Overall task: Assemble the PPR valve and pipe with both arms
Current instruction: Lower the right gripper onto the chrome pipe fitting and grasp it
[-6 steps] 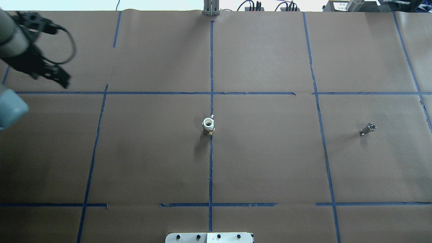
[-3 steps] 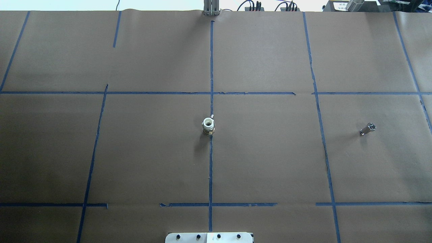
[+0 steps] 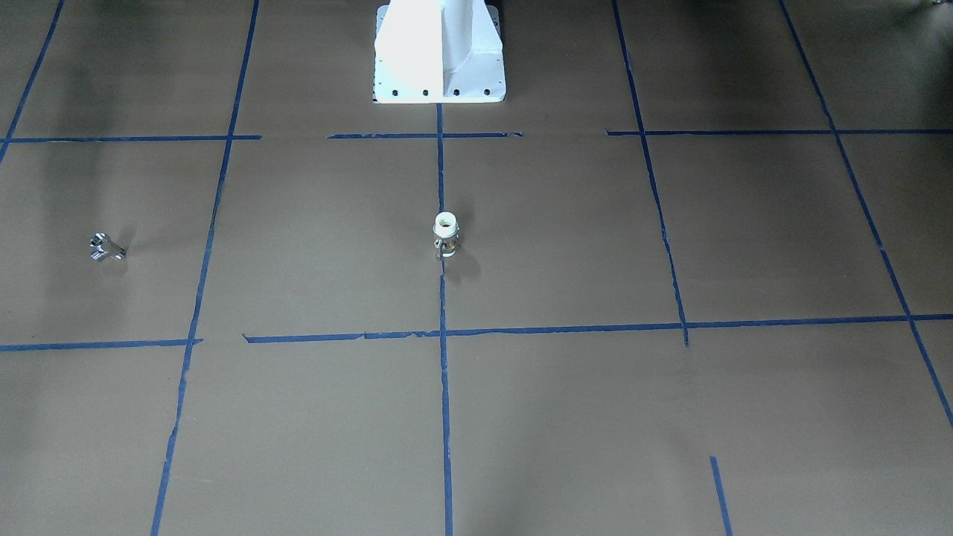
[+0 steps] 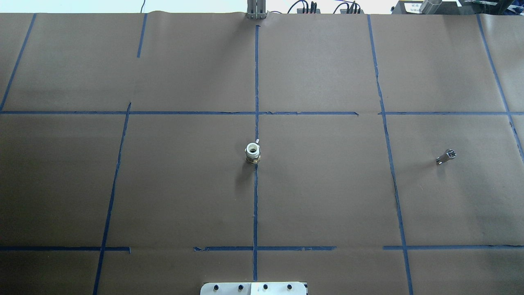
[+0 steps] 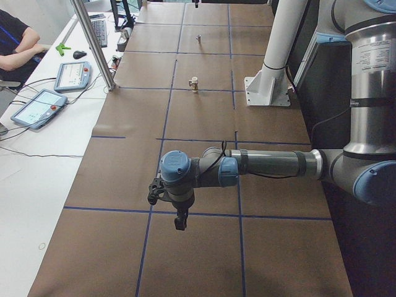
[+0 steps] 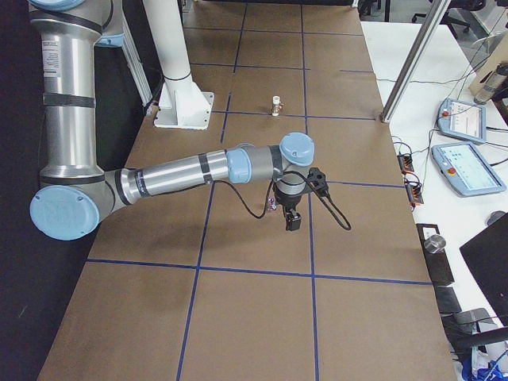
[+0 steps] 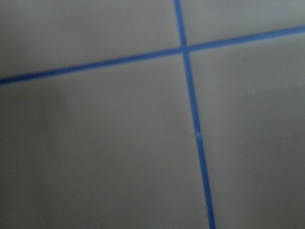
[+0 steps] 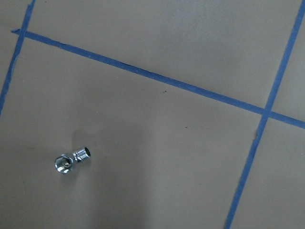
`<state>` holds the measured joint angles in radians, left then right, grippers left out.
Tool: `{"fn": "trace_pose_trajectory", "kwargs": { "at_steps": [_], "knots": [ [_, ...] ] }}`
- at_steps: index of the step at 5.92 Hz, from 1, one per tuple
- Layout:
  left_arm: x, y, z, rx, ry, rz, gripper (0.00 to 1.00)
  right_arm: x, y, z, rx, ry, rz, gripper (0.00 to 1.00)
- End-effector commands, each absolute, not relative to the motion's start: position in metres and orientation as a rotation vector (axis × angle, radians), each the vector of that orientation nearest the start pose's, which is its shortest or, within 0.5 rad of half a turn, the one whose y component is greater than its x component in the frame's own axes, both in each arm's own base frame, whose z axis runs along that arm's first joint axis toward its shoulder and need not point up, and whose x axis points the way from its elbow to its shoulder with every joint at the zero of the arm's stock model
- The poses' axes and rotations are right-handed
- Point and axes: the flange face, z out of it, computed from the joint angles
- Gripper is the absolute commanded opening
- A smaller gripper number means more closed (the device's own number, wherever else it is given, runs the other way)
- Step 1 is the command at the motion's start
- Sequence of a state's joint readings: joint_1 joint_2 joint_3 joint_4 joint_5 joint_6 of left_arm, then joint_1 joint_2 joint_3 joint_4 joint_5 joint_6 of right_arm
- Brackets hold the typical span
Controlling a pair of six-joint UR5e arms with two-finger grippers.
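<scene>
The pipe [image 4: 253, 152] stands upright at the table's centre on the blue tape line, white ring end up; it also shows in the front view [image 3: 445, 232] and the side views [image 5: 194, 83] [image 6: 276, 104]. The chrome PPR valve [image 4: 446, 157] lies on the paper at the right, also in the front view [image 3: 106, 248] and low left in the right wrist view [image 8: 71, 160]. The left gripper [image 5: 180, 221] hangs over the table's left end. The right gripper [image 6: 292, 222] hangs over the right end. Both show only in side views, so I cannot tell whether they are open or shut.
The white robot base [image 3: 439, 52] stands at the table's near-robot edge. Blue tape lines grid the brown paper [image 4: 327, 184]. Operator desks with tablets [image 5: 38, 106] [image 6: 468, 167] and an aluminium post [image 5: 93, 43] line the far side. A person [image 5: 15, 43] sits there.
The left arm and gripper, seen at the overhead view's upper left a second ago, have moved out of that view. The pipe and valve have not moved.
</scene>
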<state>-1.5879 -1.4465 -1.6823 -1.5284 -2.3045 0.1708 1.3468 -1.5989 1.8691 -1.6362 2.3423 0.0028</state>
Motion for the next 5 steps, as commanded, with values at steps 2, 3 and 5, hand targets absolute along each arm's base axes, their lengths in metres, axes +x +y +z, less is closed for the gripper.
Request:
{"fn": "trace_pose_trajectory", "kwargs": {
  "at_steps": [2,3,5],
  "knots": [
    [-0.071,-0.43,0.669,0.025,0.787,0.114,1.0,-0.15,-0.465,0.519,0.133,-0.805,-0.259,1.0],
    [-0.071,-0.431,0.669,0.026,0.787,0.115,1.0,-0.176,-0.461,0.526,0.149,-0.78,-0.269,1.0],
    [-0.071,-0.431,0.664,0.035,0.787,0.119,1.0,-0.216,-0.454,0.56,0.147,-0.766,-0.279,1.0]
  ]
}}
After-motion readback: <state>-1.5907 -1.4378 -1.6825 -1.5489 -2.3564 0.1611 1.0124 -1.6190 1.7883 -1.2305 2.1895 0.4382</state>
